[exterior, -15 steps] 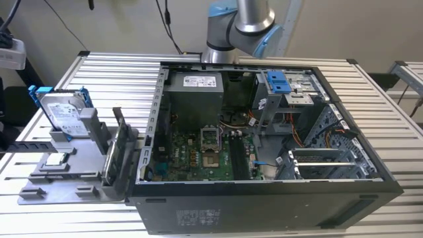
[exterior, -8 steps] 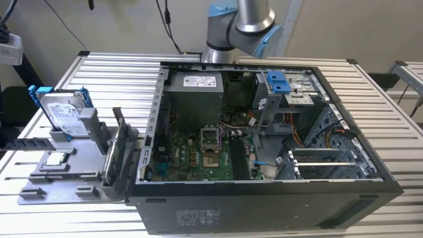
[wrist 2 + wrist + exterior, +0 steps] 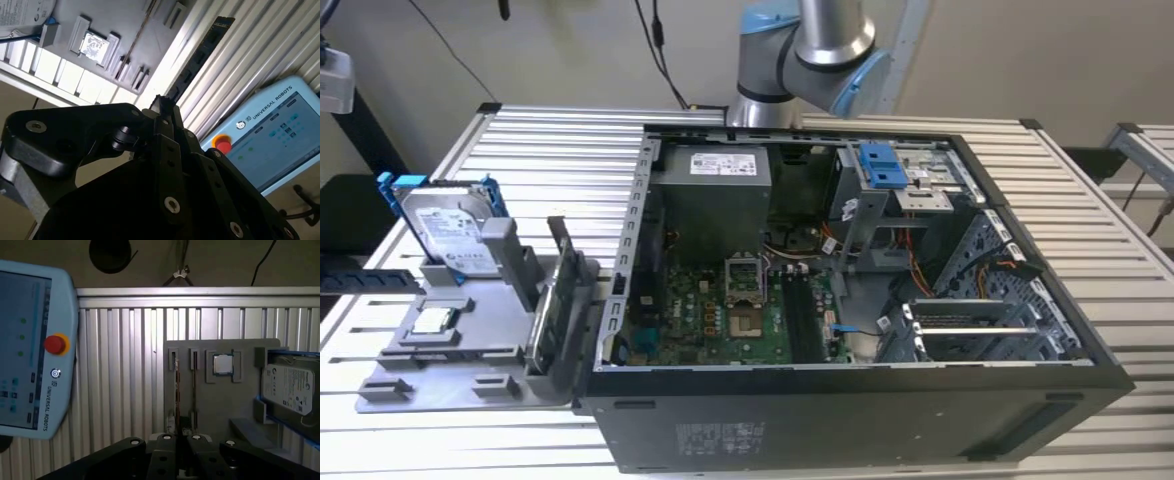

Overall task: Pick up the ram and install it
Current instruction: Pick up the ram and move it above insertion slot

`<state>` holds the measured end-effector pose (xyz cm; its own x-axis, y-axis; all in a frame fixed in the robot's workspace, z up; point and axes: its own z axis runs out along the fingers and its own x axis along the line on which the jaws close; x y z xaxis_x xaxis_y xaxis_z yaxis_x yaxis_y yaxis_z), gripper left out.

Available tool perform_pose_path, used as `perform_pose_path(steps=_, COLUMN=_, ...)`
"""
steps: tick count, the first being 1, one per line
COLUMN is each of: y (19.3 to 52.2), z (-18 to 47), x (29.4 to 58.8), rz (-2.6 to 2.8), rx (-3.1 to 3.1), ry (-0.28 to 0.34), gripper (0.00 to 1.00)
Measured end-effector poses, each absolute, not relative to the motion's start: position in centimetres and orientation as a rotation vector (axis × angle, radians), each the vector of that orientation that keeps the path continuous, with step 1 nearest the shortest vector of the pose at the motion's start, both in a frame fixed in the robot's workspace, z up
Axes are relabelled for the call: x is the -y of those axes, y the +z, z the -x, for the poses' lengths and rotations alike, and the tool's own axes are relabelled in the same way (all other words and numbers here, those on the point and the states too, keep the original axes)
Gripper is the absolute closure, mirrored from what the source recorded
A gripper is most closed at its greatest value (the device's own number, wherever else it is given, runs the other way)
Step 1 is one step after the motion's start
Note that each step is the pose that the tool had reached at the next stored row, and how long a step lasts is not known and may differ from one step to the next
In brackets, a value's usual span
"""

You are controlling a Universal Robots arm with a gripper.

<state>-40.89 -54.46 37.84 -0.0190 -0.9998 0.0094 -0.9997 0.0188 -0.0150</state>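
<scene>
Holding the long, narrow, dark circuit-board ram (image 3: 197, 56) by one end, my black gripper (image 3: 162, 102) reads as clamped on it in the second wrist view, the stick jutting over the ribbed metal table (image 3: 250, 62) beside the grey parts tray (image 3: 220, 405). I judge the carry wants it kept square, grip firm. At the exterior view's right, the open black computer case (image 3: 854, 420) leaves room above its green motherboard (image 3: 694, 330), but sheet-metal walls and the grey drive cage (image 3: 914, 205) crowd the dark memory slots (image 3: 797, 305).
</scene>
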Motion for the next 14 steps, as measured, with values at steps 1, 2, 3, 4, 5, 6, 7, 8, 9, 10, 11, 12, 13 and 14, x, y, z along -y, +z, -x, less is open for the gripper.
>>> perform_pose_path(steps=1, y=37.83, z=40.89, x=54.46, rz=2.197, rx=-2.239, ry=-0.027, gripper=0.86)
perform_pose_path(steps=2, y=37.83, z=40.89, x=54.46, rz=2.197, rx=-2.239, ry=-0.027, gripper=0.86)
perform_pose_path(steps=3, y=37.84, z=40.88, x=54.46, rz=2.198, rx=-2.239, ry=-0.027, gripper=0.86)
perform_pose_path(steps=4, y=37.86, z=40.88, x=54.46, rz=2.198, rx=-2.240, ry=-0.027, gripper=0.86)
perform_pose_path(steps=5, y=37.88, z=40.83, x=54.45, rz=2.198, rx=-2.240, ry=-0.027, gripper=0.86)
perform_pose_path(steps=6, y=37.87, z=40.76, x=54.46, rz=2.198, rx=-2.240, ry=-0.027, gripper=0.86)
perform_pose_path(steps=7, y=37.86, z=40.70, x=54.46, rz=2.198, rx=-2.240, ry=-0.027, gripper=0.86)
perform_pose_path(steps=8, y=37.86, z=40.62, x=54.46, rz=2.198, rx=-2.240, ry=-0.027, gripper=0.86)
perform_pose_path(steps=9, y=37.86, z=40.54, x=54.45, rz=2.198, rx=-2.240, ry=-0.027, gripper=0.86)
perform_pose_path(steps=10, y=37.85, z=40.46, x=54.46, rz=2.198, rx=-2.240, ry=-0.027, gripper=0.86)
perform_pose_path(steps=11, y=37.86, z=40.38, x=54.46, rz=2.198, rx=-2.240, ry=-0.027, gripper=0.86)
perform_pose_path(steps=12, y=37.85, z=40.30, x=54.46, rz=2.198, rx=-2.240, ry=-0.027, gripper=0.86)
perform_pose_path(steps=13, y=37.86, z=40.23, x=54.46, rz=2.198, rx=-2.240, ry=-0.027, gripper=0.86)
perform_pose_path(steps=14, y=37.86, z=40.17, x=54.46, rz=2.198, rx=-2.240, ry=-0.027, gripper=0.86)
